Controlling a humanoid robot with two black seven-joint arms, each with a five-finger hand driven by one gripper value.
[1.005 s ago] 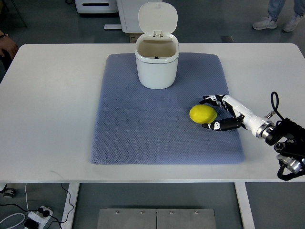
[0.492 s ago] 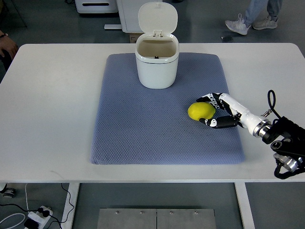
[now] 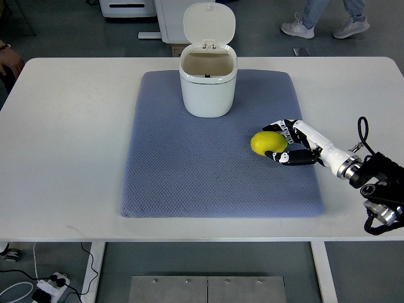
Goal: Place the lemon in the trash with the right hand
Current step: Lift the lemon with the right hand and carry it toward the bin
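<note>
A yellow lemon (image 3: 266, 142) lies on the blue-grey mat (image 3: 189, 170), right of centre. My right hand (image 3: 283, 140) comes in from the right edge and is curled around the lemon's right side, fingers (image 3: 275, 126) above it and the thumb below it, touching it. The lemon still rests on the mat. A white trash bin (image 3: 207, 79) with its lid flipped open stands at the back of the mat, up and left of the lemon. The left hand is out of view.
The mat lies on a white table (image 3: 63, 139). A person's feet (image 3: 322, 26) show on the floor beyond the table, and a person's hand (image 3: 5, 57) shows at the far left edge.
My right hand stayed beside the lemon and its fingers closed around it. The lemon shifted slightly on the mat. The person behind the table walked left.
</note>
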